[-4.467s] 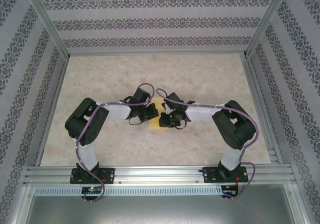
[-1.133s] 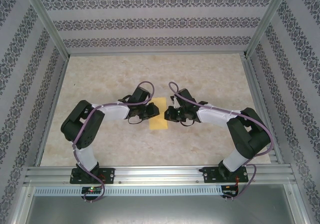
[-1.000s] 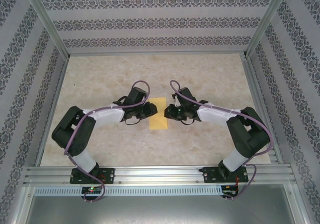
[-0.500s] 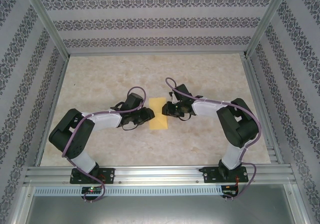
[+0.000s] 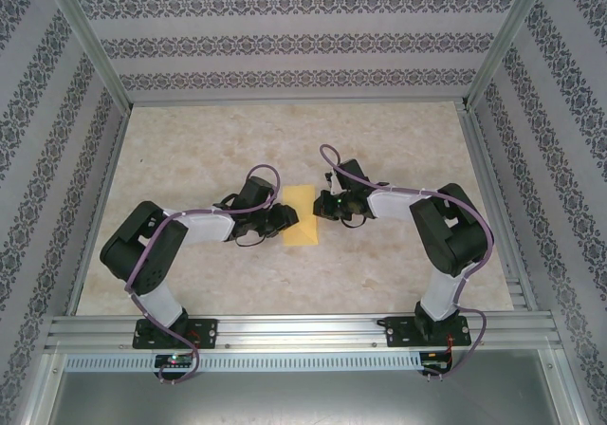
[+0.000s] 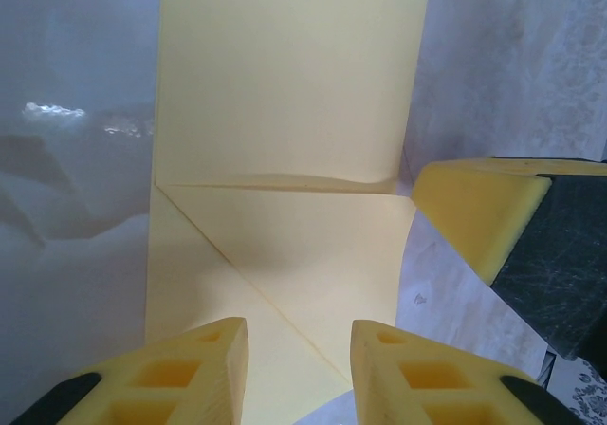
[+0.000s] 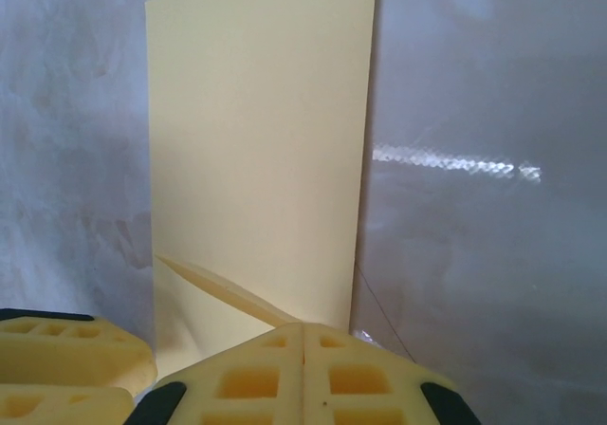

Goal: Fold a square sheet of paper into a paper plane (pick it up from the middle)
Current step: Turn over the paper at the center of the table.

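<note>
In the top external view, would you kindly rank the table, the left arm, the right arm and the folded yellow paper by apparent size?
1. table
2. left arm and right arm, which look about alike, so tied
3. folded yellow paper, clearly the smallest

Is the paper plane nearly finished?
Only just started. The square sheet of paper is folded into a narrow strip, with one slanted crease near its end. The left gripper sits open over that end; the right gripper is shut beside its edge. No pointed nose or wings yet.
</note>
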Available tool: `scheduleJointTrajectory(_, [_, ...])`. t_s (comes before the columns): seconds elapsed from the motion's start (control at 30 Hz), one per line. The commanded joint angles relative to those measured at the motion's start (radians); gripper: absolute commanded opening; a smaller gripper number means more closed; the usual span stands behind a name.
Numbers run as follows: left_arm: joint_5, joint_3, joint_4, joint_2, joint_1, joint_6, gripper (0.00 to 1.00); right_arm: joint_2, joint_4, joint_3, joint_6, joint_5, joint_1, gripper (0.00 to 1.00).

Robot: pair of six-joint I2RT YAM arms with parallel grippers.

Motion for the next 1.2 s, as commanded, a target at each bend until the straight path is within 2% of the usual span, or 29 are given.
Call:
scheduleJointTrajectory(0.0, [0.015,-0.003,0.05,0.009,-0.01,-0.017,0.35,0.002,0.042,-0.018,0.01,-0.014,-0.015,0.04])
scheduleJointTrajectory(0.3, [0.028,0.005,0.061,0.024,-0.011,-0.018,0.35,-0.024,0.066,-0.047,0.036,-0.003,-0.04,0.01])
scheduleJointTrajectory(0.6, [0.082,0.025,0.164,0.057,-0.01,-0.009,0.39,-0.019,0.068,-0.047,0.034,-0.015,-0.042,0.01])
scheduleJointTrajectory(0.97, [0.044,-0.053,0.262,-0.027,-0.019,0.084,0.37,-0.002,0.059,-0.039,0.039,-0.014,-0.047,0.02])
scheduleJointTrajectory(1.17, [0.042,-0.046,0.253,-0.032,-0.033,0.124,0.46,0.001,0.056,-0.038,0.041,-0.014,-0.047,0.02])
